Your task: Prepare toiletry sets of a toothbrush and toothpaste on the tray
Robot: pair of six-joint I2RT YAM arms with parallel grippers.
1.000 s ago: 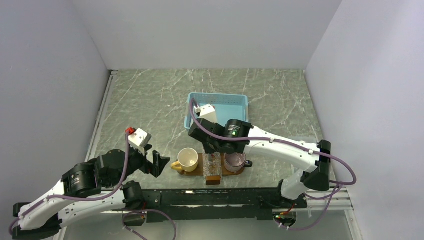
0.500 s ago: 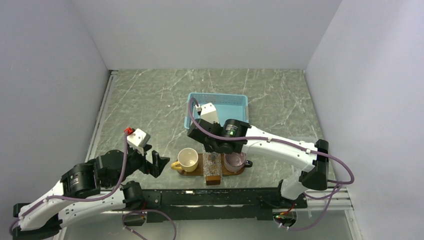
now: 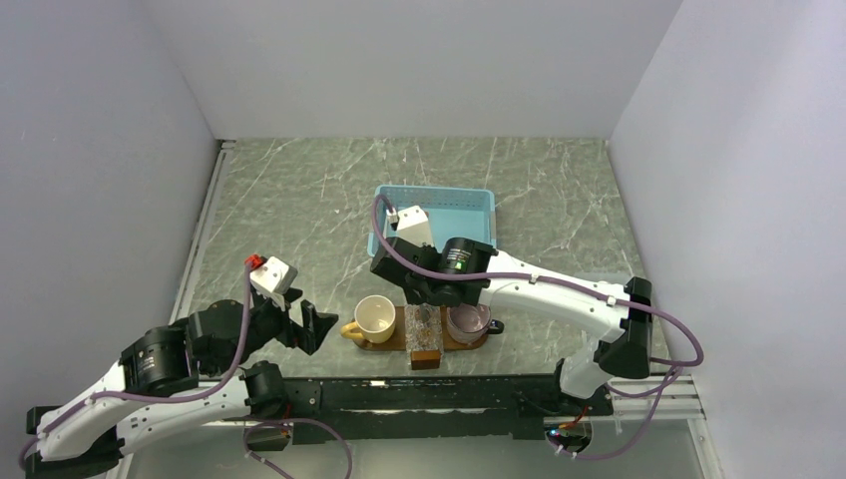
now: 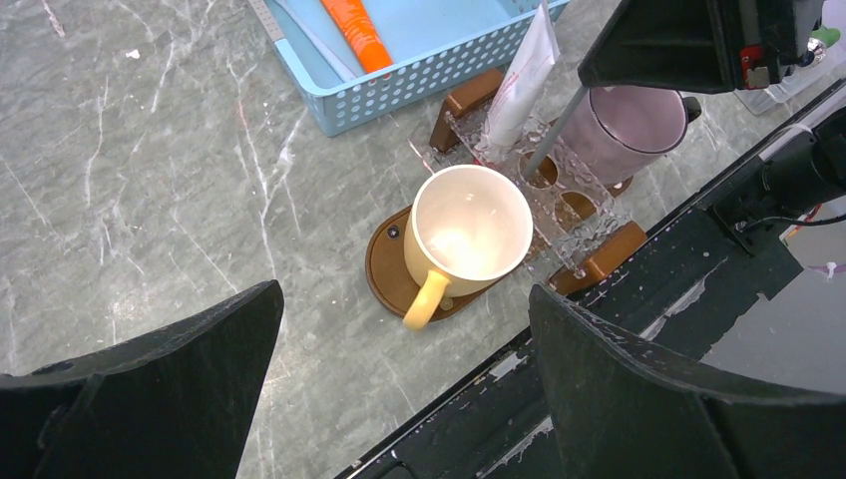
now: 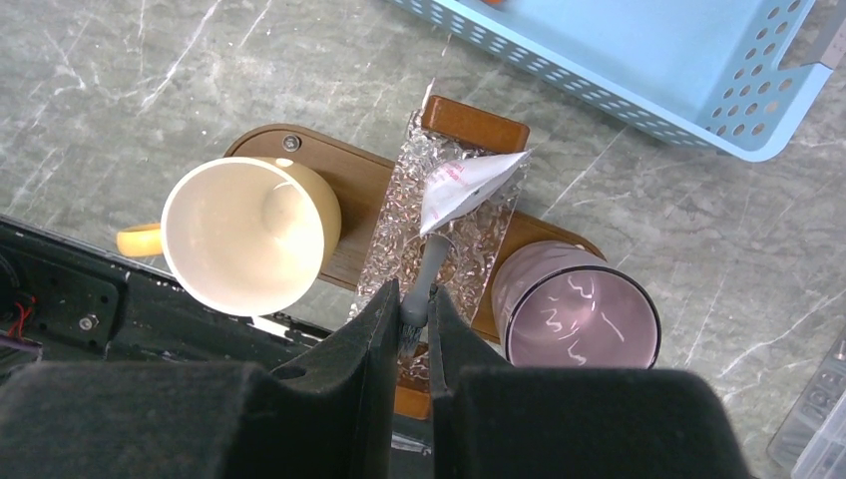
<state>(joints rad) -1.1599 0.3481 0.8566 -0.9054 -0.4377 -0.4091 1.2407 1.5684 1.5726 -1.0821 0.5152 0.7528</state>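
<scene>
Placement step: right gripper (image 5: 414, 299) clamped on toothbrush (image 5: 430, 264), tip at tray's (image 5: 344, 170) clear holder (image 5: 394, 205), mid-frame; next, probably lower and release; left gripper (image 4: 404, 299) apart.

Both arms wear white shells between fat black joints: left arm (image 3: 95, 399), right arm (image 3: 559, 294). Purple cables (image 3: 678, 324) run along each and loop out at 3 o'clock of the right base. Each wrist carries a white camera box (image 3: 411, 225); the left one has a red tab (image 3: 256, 262) at its 10 o'clock corner. A green light (image 3: 461, 265) glows on a right joint. The fingers (image 4: 150, 399) are matte-black wedges.
</scene>
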